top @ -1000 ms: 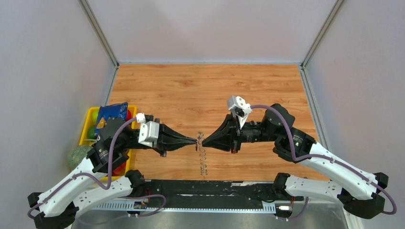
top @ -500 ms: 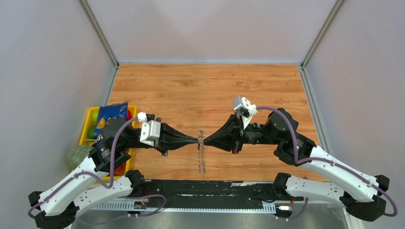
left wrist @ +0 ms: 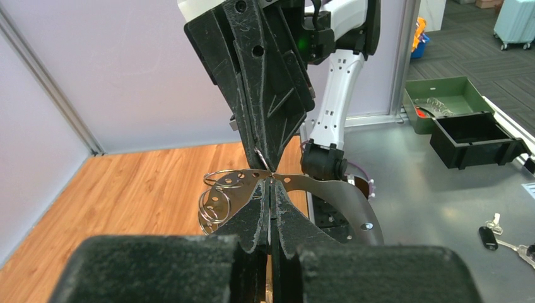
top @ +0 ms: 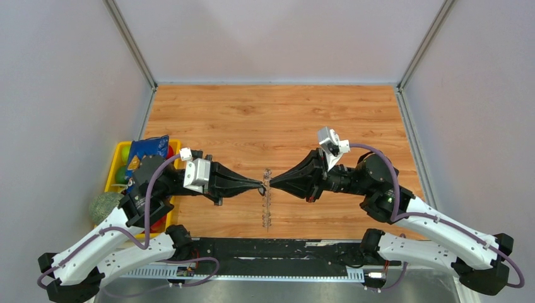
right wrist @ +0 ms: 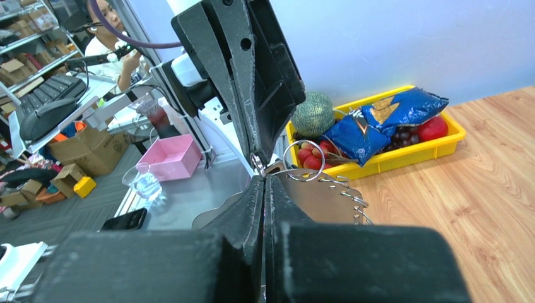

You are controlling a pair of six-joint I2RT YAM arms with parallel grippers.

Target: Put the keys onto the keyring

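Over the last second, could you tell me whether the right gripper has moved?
Yes: the right gripper swung rightward, toward the table's right rail.

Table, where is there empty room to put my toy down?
Bare wood: the far half of the table, from the back wall down to the middle, and its far right corner. Crowded: the middle, where the left gripper and right gripper both pinch the keyring, and the left edge by the yellow bin.
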